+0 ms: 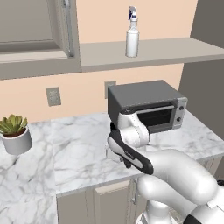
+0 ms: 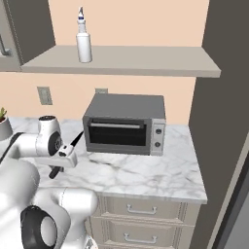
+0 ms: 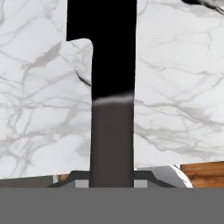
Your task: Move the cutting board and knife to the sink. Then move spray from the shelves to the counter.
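In the left base view one spray (image 1: 132,33) stood upright on the one grey shelf (image 1: 175,50), above one dark toaster oven (image 1: 146,106) that sat at the back of the white marble counter (image 1: 78,148). One potted plant (image 1: 15,133) stood on the counter at the far left, and two wall outlets (image 1: 53,96) showed on the peach wall, one of them partly behind the oven. The arm bent low over the counter in front of the oven, its hand turned away, so the fingers could not be made out there. In the right base view the same single spray (image 2: 83,36) stood near the left end of the shelf (image 2: 146,61), the oven (image 2: 124,124) sat below it on the counter (image 2: 146,170), and drawers with metal handles ran under the counter edge. A tall dark panel closed the right side. The gripper (image 2: 65,155) held one black knife (image 2: 75,141) above the counter, left of the oven, its blade slanting up and to the right and its handle end sticking out below. In the hand view the knife (image 3: 111,65) ran straight up from between the fingertips, clamped at the handle, with veined marble behind it and a strip of wooden floor at the lower right.
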Available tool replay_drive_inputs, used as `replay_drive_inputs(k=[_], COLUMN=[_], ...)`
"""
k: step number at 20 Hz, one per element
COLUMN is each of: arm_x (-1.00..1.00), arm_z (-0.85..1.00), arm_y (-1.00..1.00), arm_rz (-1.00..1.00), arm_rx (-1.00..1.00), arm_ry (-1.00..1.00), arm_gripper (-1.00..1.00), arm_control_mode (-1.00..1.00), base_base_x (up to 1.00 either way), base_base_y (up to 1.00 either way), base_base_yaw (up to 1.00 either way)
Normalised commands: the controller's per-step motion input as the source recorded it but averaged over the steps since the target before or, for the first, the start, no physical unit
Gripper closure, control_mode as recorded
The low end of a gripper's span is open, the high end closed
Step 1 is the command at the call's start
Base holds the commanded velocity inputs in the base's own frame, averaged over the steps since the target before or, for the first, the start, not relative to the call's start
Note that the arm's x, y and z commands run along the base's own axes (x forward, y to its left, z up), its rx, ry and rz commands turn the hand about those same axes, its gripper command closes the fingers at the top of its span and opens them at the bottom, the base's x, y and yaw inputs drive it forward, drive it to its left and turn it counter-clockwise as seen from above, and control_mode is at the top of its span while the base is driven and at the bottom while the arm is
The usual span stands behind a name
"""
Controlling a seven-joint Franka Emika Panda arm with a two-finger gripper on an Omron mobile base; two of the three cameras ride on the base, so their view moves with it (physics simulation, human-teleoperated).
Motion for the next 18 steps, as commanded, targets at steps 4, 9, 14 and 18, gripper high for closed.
replay_drive_inputs(k=[4, 9, 14, 18], arm_x=[-0.24, -0.21, -0.23, -0.11], arm_z=[0.48, 0.48, 0.42, 0.12], arm_y=[0.04, 0.00, 0.00, 0.00], arm_rz=[0.07, 0.08, 0.03, 0.00], arm_rx=[0.00, 0.00, 0.00, 0.00], arm_ry=[-0.05, -0.05, -0.03, 0.00], arm_gripper=[1.00, 1.00, 1.00, 1.00], arm_control_mode=[-1.00, -1.00, -1.00, -1.00], base_base_x=[0.00, 0.00, 0.00, 0.00], base_base_y=[0.00, 0.00, 0.00, 0.00], base_base_yaw=[0.00, 0.00, 0.00, 0.00])
